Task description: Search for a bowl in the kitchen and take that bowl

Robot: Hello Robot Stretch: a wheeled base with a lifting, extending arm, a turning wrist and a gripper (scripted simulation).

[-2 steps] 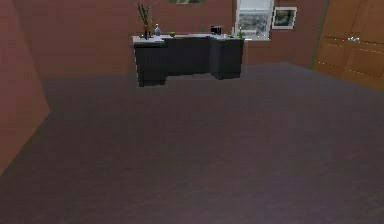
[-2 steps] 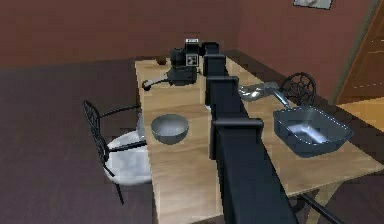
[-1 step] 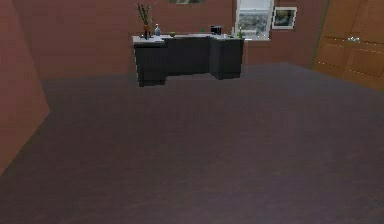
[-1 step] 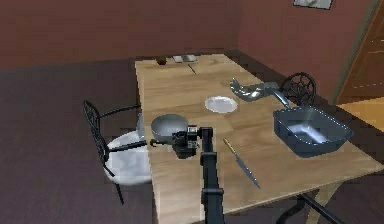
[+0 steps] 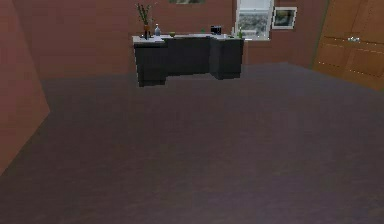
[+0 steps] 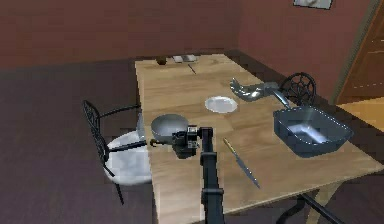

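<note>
My hand (image 6: 170,141) is out above the wooden tabletop (image 6: 188,95). A grey bowl (image 6: 166,124) rests on the wood right at the hand's finger end, so I cannot tell whether the hand has hold of anything or even touches the bowl. Beyond the hand, toward the arm side view's right, lies a white plate (image 6: 221,103), and farther right a dark blue-grey pan (image 6: 312,132). A knife (image 6: 241,161) lies just right of the arm (image 6: 209,185). Left of the hand stands a chair (image 6: 125,150) with a white cushion.
</note>
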